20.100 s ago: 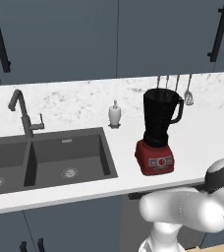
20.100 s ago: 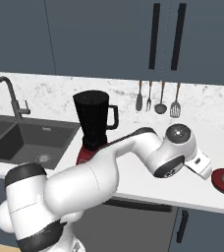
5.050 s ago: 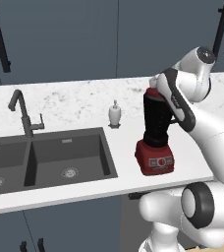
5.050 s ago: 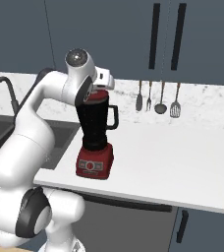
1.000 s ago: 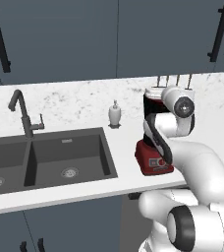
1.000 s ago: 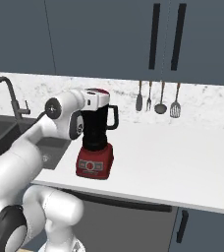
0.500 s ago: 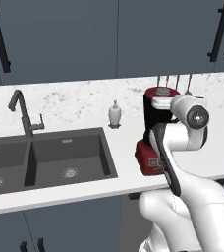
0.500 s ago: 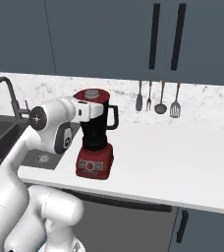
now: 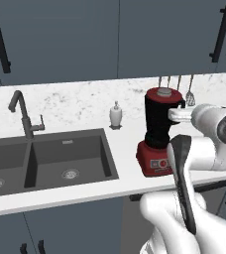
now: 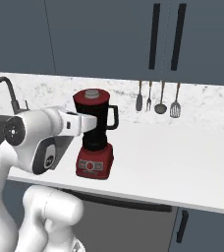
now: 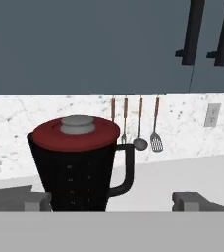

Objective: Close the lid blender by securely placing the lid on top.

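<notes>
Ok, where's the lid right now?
The lid sits on top of the blender jar in both base views, on the counter right of the sink, with the hanging utensils behind it.

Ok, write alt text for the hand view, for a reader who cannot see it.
A red lid with a pale grey centre cap sits on top of the black jar of a blender, its handle pointing right. The gripper faces the jar with its fingers spread open. Behind, utensils hang on a marble wall under dark cabinets.
</notes>
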Available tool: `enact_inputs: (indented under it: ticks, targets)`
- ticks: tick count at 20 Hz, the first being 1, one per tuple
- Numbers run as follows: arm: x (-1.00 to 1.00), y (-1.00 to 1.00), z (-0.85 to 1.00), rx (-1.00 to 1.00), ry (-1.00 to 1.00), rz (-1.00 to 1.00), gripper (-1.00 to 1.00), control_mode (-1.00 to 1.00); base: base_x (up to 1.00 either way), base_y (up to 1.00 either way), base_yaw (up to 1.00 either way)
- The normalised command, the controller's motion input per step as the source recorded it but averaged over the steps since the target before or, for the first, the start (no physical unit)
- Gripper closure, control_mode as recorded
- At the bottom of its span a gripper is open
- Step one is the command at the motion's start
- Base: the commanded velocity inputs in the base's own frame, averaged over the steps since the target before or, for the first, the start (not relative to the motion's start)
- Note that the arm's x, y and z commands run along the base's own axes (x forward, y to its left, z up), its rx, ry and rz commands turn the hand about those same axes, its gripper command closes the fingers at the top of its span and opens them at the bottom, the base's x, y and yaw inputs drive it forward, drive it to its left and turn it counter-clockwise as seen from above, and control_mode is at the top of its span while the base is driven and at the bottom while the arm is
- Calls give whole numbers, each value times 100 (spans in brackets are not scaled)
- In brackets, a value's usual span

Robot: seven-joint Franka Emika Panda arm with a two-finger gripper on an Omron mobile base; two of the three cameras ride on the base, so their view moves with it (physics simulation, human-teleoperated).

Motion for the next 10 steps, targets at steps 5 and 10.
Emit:
enact_inputs:
  ticks: [5, 10]
  targets:
    - [-59, -34, 49, 5, -1, -4, -100, -100, 0, 0, 0]
    - [-43, -60, 19, 15, 0, -3, -100, -100, 0, 0, 0]
